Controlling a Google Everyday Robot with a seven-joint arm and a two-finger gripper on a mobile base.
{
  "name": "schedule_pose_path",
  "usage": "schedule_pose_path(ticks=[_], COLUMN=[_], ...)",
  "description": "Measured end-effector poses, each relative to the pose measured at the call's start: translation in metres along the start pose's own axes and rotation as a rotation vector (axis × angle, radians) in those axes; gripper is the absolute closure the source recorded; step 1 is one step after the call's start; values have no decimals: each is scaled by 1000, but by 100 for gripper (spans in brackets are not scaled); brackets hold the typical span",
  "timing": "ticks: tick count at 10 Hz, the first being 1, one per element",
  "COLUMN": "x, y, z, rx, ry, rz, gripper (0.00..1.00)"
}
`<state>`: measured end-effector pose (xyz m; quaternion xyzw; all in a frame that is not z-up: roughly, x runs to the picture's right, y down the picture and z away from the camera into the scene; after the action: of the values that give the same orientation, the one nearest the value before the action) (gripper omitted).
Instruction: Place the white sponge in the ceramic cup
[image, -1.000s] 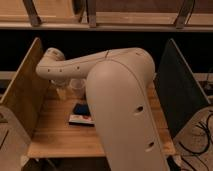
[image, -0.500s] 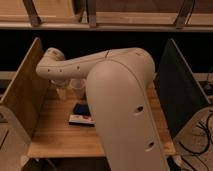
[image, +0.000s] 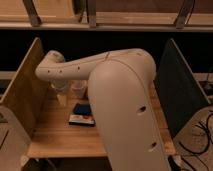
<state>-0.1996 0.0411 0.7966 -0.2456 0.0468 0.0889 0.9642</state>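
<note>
My arm (image: 120, 95) fills the middle of the camera view and reaches left over a wooden table (image: 55, 140). The gripper (image: 61, 94) hangs below the wrist at the table's far left, just left of the ceramic cup (image: 78, 89). The cup is small, pale and upright, and stands apart from the gripper. The white sponge (image: 82, 115), white with a dark blue face, lies flat on the table in front of the cup, partly hidden by my arm. Nothing shows in the gripper.
Upright wooden panels stand at the table's left (image: 22, 95) and right (image: 180, 92) sides. A shelf rail (image: 105, 22) runs across the back. The right half of the table is hidden behind my arm.
</note>
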Motion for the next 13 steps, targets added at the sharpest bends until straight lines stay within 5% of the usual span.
schedule_pose_path(ticks=[3,7,13], x=[13,14,18], y=[14,15,15], z=[10,16,67], rx=[-45,-56,-154], ry=[54,55,25], rz=[46,47,71], gripper=[20,20,20])
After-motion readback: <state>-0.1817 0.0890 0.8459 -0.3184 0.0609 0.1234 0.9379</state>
